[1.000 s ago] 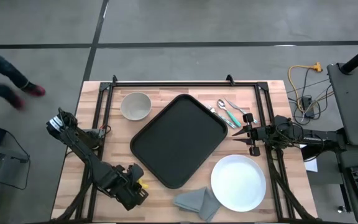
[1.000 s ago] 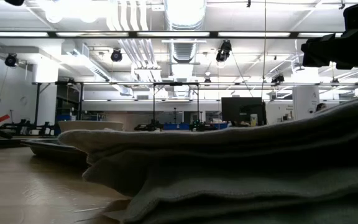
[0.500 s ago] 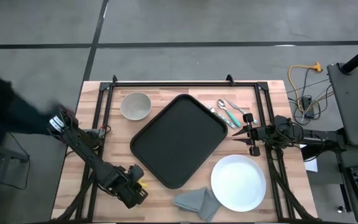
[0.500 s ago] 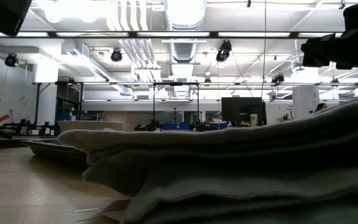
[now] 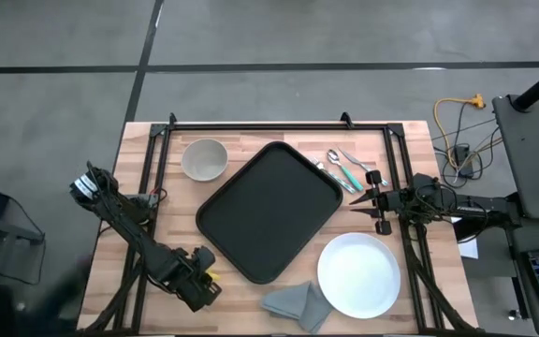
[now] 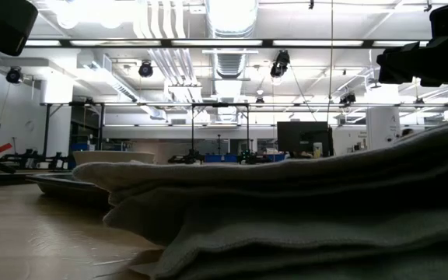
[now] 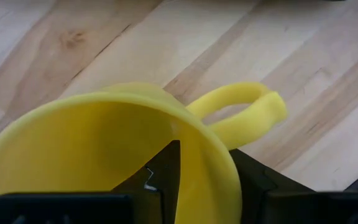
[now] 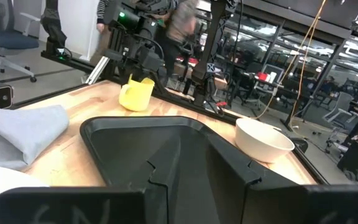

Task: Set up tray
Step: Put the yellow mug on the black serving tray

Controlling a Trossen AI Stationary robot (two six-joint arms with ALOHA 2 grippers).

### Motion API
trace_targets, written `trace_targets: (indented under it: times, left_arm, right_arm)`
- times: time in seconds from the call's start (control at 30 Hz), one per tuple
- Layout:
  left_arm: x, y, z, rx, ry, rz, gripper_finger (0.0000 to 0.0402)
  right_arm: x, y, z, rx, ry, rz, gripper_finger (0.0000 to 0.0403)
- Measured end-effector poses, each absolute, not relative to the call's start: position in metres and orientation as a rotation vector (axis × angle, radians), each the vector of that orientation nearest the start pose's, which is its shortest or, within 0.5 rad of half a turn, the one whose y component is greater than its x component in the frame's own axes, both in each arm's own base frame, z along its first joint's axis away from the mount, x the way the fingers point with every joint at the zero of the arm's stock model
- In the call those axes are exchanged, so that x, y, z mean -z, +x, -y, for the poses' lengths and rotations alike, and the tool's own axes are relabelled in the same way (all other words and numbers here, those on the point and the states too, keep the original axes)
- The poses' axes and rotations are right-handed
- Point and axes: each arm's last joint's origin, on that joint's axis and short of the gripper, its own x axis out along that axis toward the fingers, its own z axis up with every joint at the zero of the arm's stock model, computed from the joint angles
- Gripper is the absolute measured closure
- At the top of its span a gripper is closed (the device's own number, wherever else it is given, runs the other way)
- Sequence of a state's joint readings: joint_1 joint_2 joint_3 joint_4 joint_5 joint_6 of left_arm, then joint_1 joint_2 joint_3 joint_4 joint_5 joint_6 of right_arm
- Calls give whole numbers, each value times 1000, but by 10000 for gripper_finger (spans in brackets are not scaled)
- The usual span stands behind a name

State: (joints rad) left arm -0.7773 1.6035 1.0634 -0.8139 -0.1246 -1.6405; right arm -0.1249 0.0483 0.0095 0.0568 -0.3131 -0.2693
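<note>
The table [image 5: 157, 229] was pale butcher-block wood, framed by black rails, on a grey concrete floor [image 5: 298, 37]. Across it, the low view looked into a big open workshop with ceiling ducts [image 6: 228, 31] and strip lights, while the folded grey cloth [image 5: 296, 305] filled nearly the whole foreground. The tray [image 5: 269, 211] lay turned at an angle in the middle of the table, flat and bare. A pale bowl [image 5: 204, 159] sat beyond its left corner, cutlery [image 5: 344, 168] beyond its right corner, and the white plate [image 5: 359, 274] at the near right, just beside the tray.

Down at the near left, the left gripper [image 5: 202, 284] was at the yellow mug [image 7: 123, 149]; its jaws were part open astride the mug's rim, one finger inside and one outside, the handle sticking out over bare wood. The right gripper [image 5: 374, 198] hovered just off the tray's right edge, jaws slightly open and holding nothing
</note>
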Motion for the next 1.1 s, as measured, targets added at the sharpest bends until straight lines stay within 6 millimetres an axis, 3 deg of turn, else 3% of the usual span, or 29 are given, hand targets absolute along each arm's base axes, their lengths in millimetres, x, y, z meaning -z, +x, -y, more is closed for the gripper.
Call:
trace_targets:
  times: [0.17, 0.3, 0.5, 0.63, 0.8, 1.1]
  left_arm:
    - [-196, 208, 200, -539, -769, -1269, 312]
    - [-194, 207, 201, -445, -713, -1329, 319]
    - [-193, 206, 201, -414, -689, -1363, 390]
    - [-196, 207, 202, -401, -700, -1363, 396]
    - [-208, 206, 201, -370, -676, -1368, 399]
    - [-234, 205, 176, -405, -592, -1403, 400]
  right_arm:
    - [-168, 99, 3, -185, -273, 42, 335]
    - [-168, 99, 3, -185, -272, 43, 335]
    - [-168, 99, 3, -185, -272, 43, 335]
    - [-168, 99, 3, -185, -272, 43, 335]
    - [-169, 99, 3, -185, -272, 43, 335]
    - [-168, 99, 3, -185, -272, 43, 335]
